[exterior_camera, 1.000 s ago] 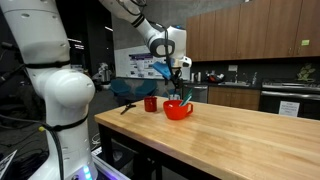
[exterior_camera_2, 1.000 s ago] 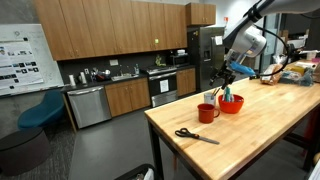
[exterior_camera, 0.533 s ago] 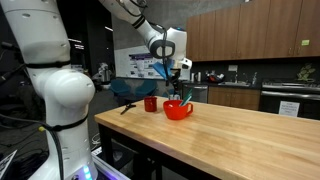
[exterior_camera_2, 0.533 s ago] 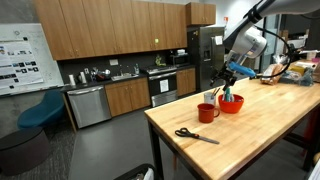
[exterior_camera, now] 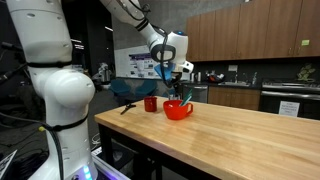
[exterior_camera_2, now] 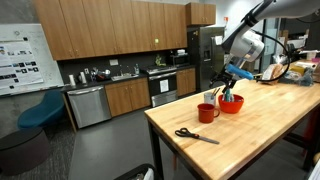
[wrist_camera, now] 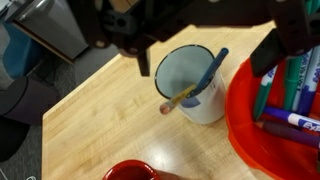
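Observation:
In the wrist view my gripper (wrist_camera: 208,45) comes in from the top, open and empty, with its dark fingers (wrist_camera: 145,58) on either side above a white mug (wrist_camera: 200,95). A blue pen and a yellow one lean inside the mug. A red bowl (wrist_camera: 250,140) holding several markers (wrist_camera: 285,95) sits just right of the mug. A red mug (wrist_camera: 135,172) shows at the bottom edge. In both exterior views the gripper (exterior_camera: 178,72) (exterior_camera_2: 228,78) hangs above the white mug.
The things stand near the corner of a wooden table (exterior_camera: 240,140) (exterior_camera_2: 260,130). The red mug (exterior_camera: 151,103) (exterior_camera_2: 207,113) is beside the bowl. Black scissors (exterior_camera_2: 196,135) (exterior_camera: 127,106) lie near the table edge. Kitchen cabinets and appliances are behind.
The arm's wrist has shifted very slightly above the white mug. The things on the table have not moved.

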`<state>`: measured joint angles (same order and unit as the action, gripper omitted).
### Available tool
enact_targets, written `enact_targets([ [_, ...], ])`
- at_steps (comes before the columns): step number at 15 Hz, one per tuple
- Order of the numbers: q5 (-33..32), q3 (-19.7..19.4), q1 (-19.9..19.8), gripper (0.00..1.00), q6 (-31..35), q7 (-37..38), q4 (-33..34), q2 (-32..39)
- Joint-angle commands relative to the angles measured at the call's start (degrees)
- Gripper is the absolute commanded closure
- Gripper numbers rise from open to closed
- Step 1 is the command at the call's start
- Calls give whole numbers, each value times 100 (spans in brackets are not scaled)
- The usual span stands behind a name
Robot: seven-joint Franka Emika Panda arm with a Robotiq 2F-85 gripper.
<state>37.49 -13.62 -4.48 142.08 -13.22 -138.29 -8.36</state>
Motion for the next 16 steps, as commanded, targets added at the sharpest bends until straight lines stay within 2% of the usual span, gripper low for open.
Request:
enact_targets([
  [1,215,98,-46,7,121,-19,122,166],
  [2,240,113,-48,26,151,-19,133,201],
  [11,203,197,-81,94,245,29,209,313],
  [12,181,201,-86,99,236,45,213,305],
  [16,103,205,-110,100,177,108,245,229],
])
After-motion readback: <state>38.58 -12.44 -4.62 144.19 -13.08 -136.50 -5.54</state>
